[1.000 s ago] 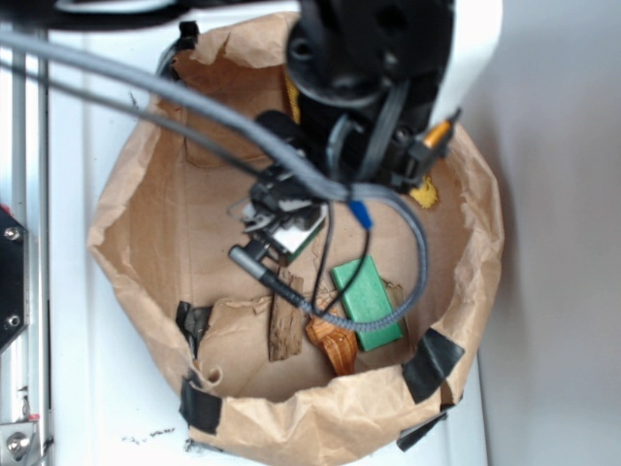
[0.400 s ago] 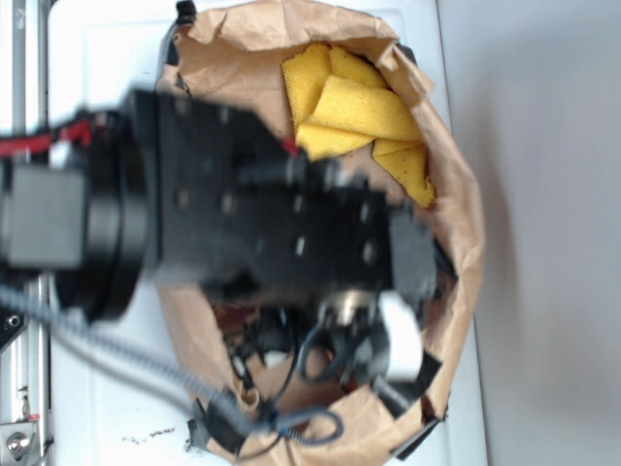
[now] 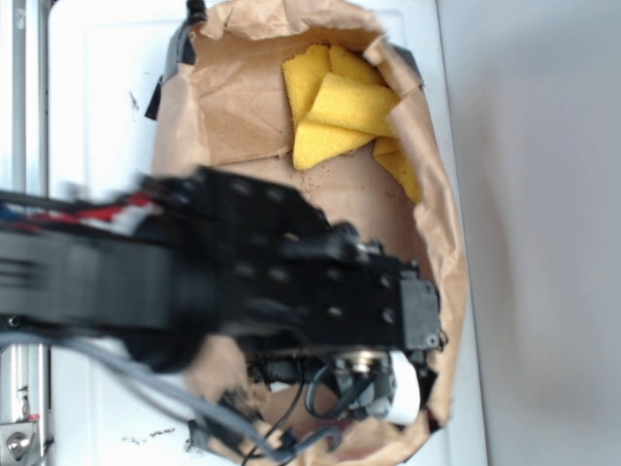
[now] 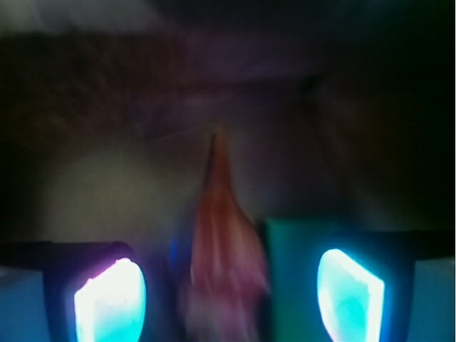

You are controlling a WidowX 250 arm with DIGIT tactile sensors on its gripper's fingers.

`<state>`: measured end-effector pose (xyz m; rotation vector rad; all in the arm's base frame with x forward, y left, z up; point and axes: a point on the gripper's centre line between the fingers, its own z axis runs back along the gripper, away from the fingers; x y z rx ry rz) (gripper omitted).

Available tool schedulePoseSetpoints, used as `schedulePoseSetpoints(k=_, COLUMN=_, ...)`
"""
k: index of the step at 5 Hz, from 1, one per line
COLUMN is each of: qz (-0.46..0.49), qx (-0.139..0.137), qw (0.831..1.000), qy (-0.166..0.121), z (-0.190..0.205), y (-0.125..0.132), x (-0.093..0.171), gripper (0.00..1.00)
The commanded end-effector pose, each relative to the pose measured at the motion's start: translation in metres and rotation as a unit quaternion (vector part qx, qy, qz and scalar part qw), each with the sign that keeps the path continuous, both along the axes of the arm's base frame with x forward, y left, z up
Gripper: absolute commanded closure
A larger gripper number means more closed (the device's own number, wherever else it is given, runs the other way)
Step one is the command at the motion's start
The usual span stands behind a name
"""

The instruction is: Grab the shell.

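Wrist view, blurred: gripper (image 4: 228, 299) fingers (image 4: 110, 303) are seen spread, the orange-brown shell (image 4: 222, 256) framed between them, green block (image 4: 292, 278) just beside. Exterior: arm (image 3: 243, 282) is crowded against the paper bag wall (image 3: 441, 252); yellow cloth (image 3: 354, 112) well apart.

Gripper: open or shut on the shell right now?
Open: in the wrist view the gripper has its two fingers apart, the shell between them, ungripped.

Colour rundown: brown paper bag (image 3: 243, 107) with black tape (image 3: 175, 58) on its rim, bright yellow woven cloth (image 3: 344, 112) inside, black arm (image 3: 243, 282) with red wires, white desk (image 3: 97, 107). Up close the shell (image 4: 221, 242) looks blurry orange-brown, green block (image 4: 292, 263) beside it.
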<state>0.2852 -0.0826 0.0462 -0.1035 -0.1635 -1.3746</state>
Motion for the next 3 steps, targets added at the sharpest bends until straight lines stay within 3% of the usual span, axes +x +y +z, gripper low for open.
schedulePoseSetpoints(k=1, qz=-0.077, qx=-0.065, qw=0.994, qy=0.052, z=-0.015, y=0.028, x=0.005, gripper=0.0)
schedulePoseSetpoints(k=2, qz=-0.062, qx=-0.043, qw=0.997, qy=0.032, z=-0.011, y=0.033, x=0.005, gripper=1.0)
schedulePoseSetpoints(k=3, qz=-0.037, qx=-0.061, qw=0.997, qy=0.003, z=0.003, y=0.041, x=0.01, gripper=1.0)
